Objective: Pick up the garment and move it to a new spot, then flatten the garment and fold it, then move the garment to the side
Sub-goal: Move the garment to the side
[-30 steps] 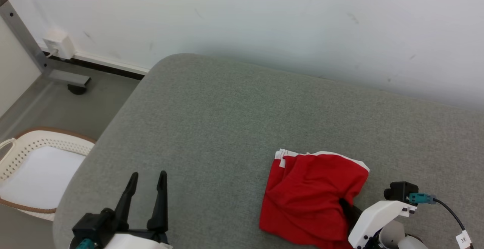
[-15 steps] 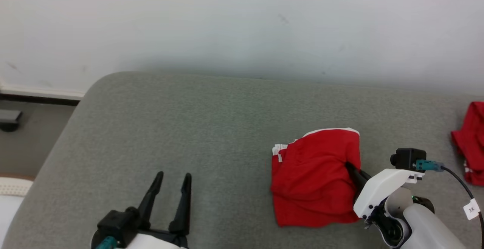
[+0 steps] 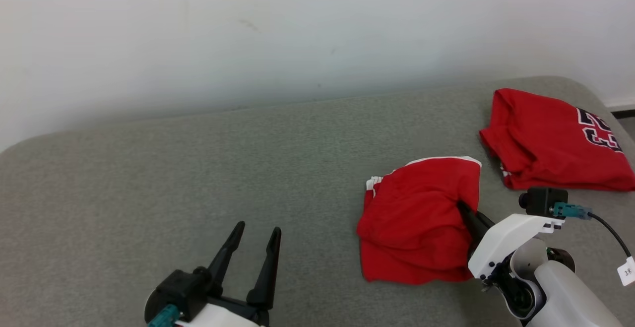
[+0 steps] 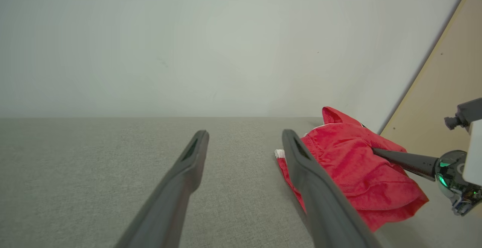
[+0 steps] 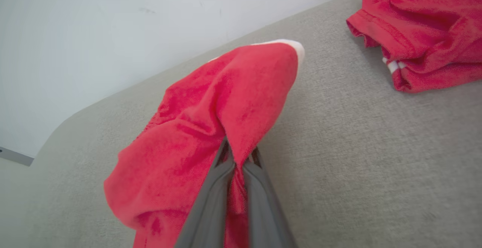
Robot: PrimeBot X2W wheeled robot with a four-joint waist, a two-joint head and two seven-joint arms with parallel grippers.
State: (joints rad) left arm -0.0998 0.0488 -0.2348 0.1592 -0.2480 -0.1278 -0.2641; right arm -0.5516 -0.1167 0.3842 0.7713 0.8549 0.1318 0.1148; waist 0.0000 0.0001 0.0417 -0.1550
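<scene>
Two changes in the last second: my head view has swung right, bringing a folded red jersey (image 3: 550, 143) at the far end of the grey cushion (image 3: 198, 168) into sight, and the red garment (image 3: 416, 218) has come along with me. It now sits just left of that jersey, not touching it. My right gripper (image 5: 235, 157) stays pinched on the garment's right edge, and my left gripper (image 3: 258, 228) hangs spread and empty. I'd judge this is the move-aside step, with release due soon.

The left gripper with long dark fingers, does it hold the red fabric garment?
No, the left gripper stands open and empty, apart from the garment.
</scene>
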